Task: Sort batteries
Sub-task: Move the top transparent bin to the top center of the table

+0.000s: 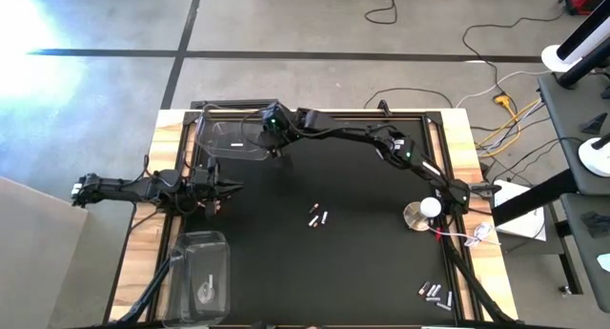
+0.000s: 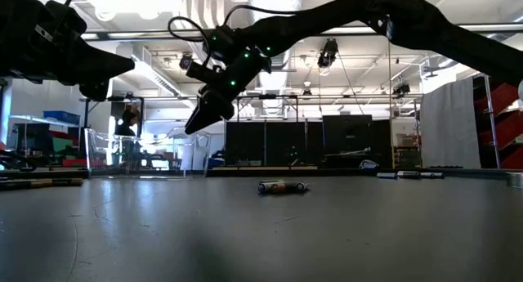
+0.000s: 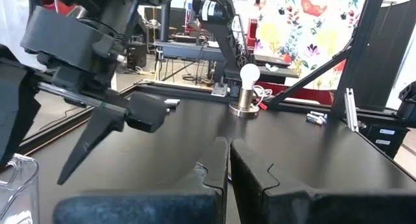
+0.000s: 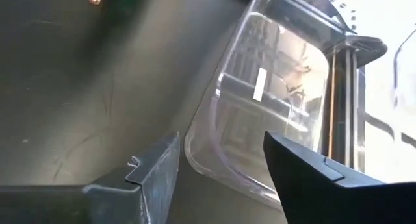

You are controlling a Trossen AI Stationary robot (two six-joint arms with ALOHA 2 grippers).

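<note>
Apparently releasing, the right gripper [image 4: 221, 162] hangs spread and empty beside the far clear bin [image 1: 229, 138], which holds 1 battery [image 4: 259, 84]. Loose batteries [image 1: 317, 216] lie mid-mat. The left gripper [image 3: 228, 178] waits pressed together.

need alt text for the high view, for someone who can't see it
Seen from above, the right arm reaches across a black table, its open right claw at the edge of a clear bin at the far left. The left claw waits shut near the left edge. Batteries lie mid-table, more batteries at the near right corner.
</note>
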